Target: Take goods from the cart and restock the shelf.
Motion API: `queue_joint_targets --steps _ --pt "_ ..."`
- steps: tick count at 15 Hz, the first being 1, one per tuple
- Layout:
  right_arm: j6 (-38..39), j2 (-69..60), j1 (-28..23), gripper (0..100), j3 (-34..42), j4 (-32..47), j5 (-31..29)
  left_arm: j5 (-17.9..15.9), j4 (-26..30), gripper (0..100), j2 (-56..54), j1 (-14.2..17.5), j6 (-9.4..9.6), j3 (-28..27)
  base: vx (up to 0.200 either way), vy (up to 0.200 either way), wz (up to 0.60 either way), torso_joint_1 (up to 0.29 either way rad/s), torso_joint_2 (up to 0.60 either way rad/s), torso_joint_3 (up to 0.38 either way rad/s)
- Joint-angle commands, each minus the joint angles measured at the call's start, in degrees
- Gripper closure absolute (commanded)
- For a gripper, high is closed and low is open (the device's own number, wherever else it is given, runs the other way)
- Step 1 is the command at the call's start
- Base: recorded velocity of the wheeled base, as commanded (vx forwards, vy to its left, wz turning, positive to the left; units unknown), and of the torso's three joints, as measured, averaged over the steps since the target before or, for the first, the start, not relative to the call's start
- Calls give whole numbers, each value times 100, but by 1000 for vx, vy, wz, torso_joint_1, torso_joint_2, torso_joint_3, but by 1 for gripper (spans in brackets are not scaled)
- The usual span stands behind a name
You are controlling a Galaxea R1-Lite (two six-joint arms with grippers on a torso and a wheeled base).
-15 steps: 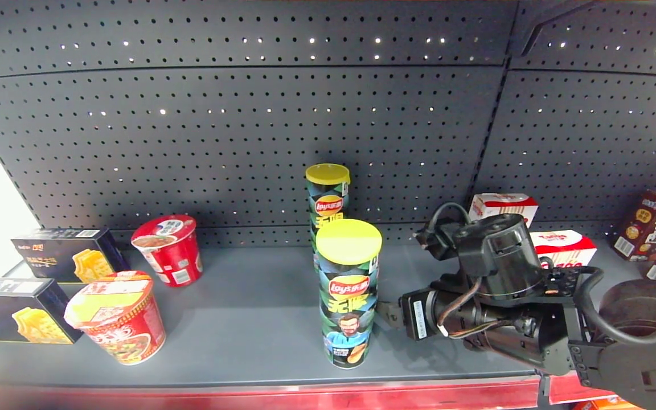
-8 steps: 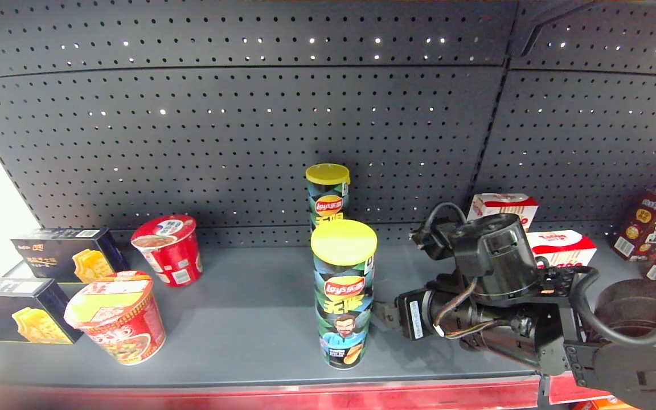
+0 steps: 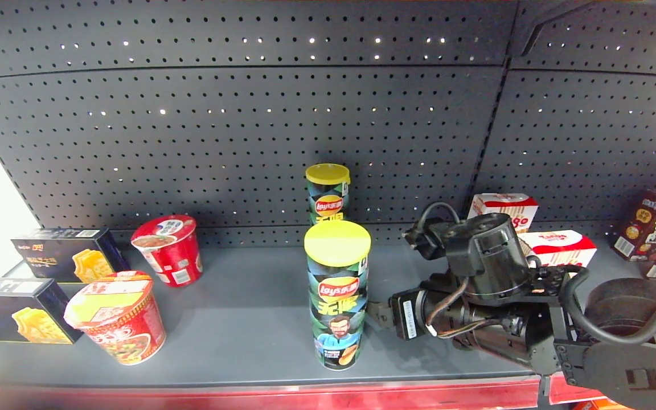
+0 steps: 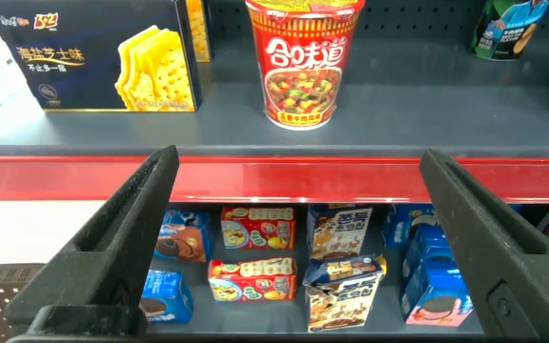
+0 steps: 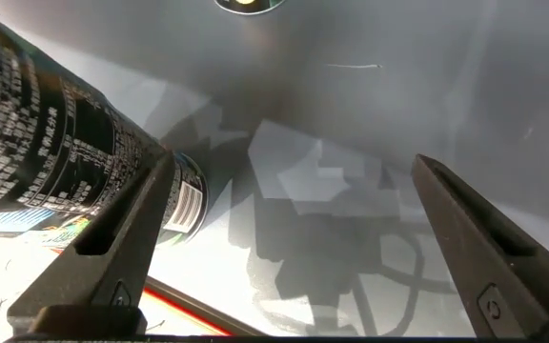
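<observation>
A tall chip can [image 3: 336,296] with a yellow lid stands upright near the front of the grey shelf [image 3: 248,319]; a second, matching can [image 3: 328,191] stands behind it by the pegboard. My right gripper [image 3: 378,313] sits low on the shelf at the front can's right side. In the right wrist view this gripper [image 5: 294,238] is open, nothing lies between its fingers, and the chip can [image 5: 55,143] stands just outside one finger [image 5: 122,248]. My left gripper [image 4: 298,238] is open and held in front of the shelf's red front edge [image 4: 274,176].
Two red noodle cups [image 3: 120,322] [image 3: 169,247] and two dark cracker boxes [image 3: 15,310] [image 3: 69,253] fill the shelf's left part. White-and-red boxes [image 3: 558,247] and brown boxes [image 3: 655,230] stand on the right. Small snack packs [image 4: 346,286] line the lower shelf.
The front chip can has slid a little to the left along the shelf, and my right gripper has moved left with it.
</observation>
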Motion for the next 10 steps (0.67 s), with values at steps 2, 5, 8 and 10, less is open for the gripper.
queue_joint_targets --steps 2,5,8,10 --pt "-1 -4 31 0 16 -1 -10 4 -3 0 8 1 -1 0 0 0 0 0 0 0" --pt "61 -66 5 0 200 16 -28 4 -3 0 8 1 -1 0 0 0 0 0 0 0" --pt "61 -110 -57 0 376 -19 -37 13 6 0 8 1 -1 0 0 0 0 0 0 0" --pt "52 -224 -74 0 376 -10 7 4 -3 0 8 1 -1 0 0 0 0 0 0 0"
